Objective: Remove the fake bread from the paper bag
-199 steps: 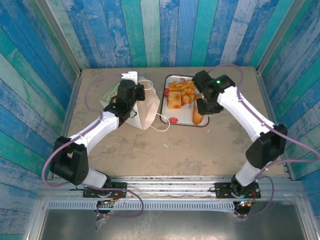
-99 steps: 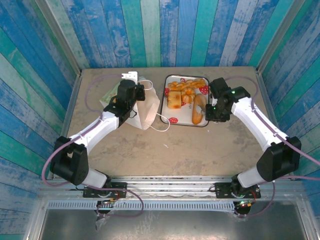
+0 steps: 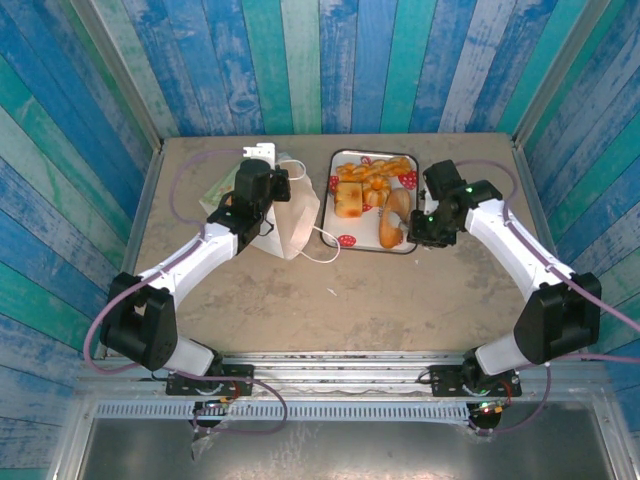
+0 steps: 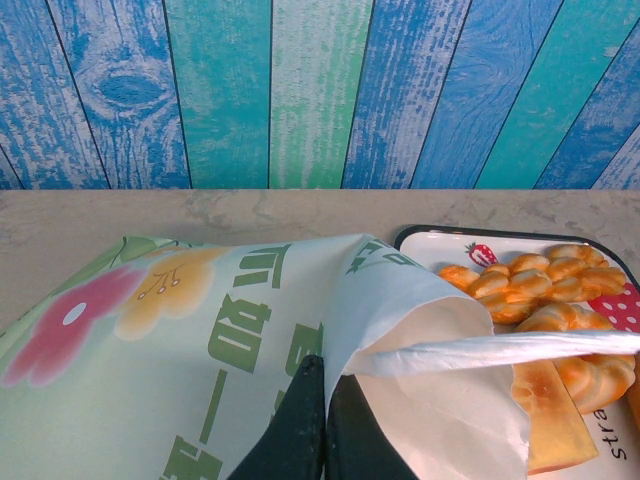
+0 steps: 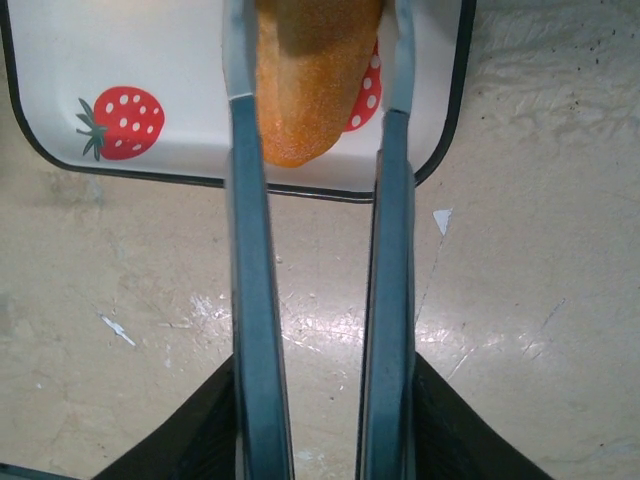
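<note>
Golden-orange fake bread (image 3: 362, 183) lies heaped in the strawberry-printed tray (image 5: 150, 50), with twisted rolls (image 4: 520, 285) at one end. The tip of the oval loaf (image 5: 315, 90) sits between the spread jaws of the right gripper (image 5: 318, 40), over the tray's corner; whether they touch it I cannot tell. The white paper bag (image 4: 200, 340) lies on its side on the tan table (image 5: 500, 300), its mouth edge pinched in the closed jaws of the left gripper (image 4: 322, 400), with the tray just beyond them.
</note>
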Controlling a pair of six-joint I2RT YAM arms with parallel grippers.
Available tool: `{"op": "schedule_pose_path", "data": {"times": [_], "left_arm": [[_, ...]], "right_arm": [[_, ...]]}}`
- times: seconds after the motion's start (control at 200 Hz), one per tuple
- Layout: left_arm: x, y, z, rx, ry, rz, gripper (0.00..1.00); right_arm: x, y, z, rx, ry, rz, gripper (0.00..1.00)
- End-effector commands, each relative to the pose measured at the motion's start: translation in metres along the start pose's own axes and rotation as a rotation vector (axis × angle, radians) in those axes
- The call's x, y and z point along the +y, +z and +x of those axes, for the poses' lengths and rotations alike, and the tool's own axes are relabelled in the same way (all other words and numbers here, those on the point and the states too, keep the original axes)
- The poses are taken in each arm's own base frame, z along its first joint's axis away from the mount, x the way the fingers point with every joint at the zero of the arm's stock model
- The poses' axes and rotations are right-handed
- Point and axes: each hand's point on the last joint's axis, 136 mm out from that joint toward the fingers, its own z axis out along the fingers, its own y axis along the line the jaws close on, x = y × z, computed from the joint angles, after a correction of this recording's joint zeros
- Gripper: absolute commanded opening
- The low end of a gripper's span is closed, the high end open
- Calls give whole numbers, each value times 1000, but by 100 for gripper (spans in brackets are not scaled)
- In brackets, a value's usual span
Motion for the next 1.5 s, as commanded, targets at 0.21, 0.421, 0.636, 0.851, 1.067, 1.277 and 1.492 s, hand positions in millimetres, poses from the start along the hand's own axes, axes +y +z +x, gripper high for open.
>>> {"op": "schedule_pose_path", "data": {"times": [0.21,0.421,0.636,0.851,1.067,1.277,1.492], "left_arm": [[-5,-15,-29,-80,-30,30,0],[-5,-15,-28,-79,-27,30,0],[-5,-15,-28,-79,-31,29,0],[-6,-15,-29,-81,-34,34,0],[-6,-14,-28,-78,-33,35,0],[-6,-16,-29,-82,-30,36,0],[-7,-16,-32,-87,-27,38,0]], "right_arm": [[-2,-22,-11,-78,-27,-13,27],[-8,-22,-14,-55,-97,43,26],[-17,-16,-16,-19,-166,108,29],[-26,-14,-18,7,-176,168,29],[-26,-12,-18,10,-163,167,35],[-19,-21,-19,-13,-148,131,37],[-18,-38,-17,-44,-138,125,38]]}}
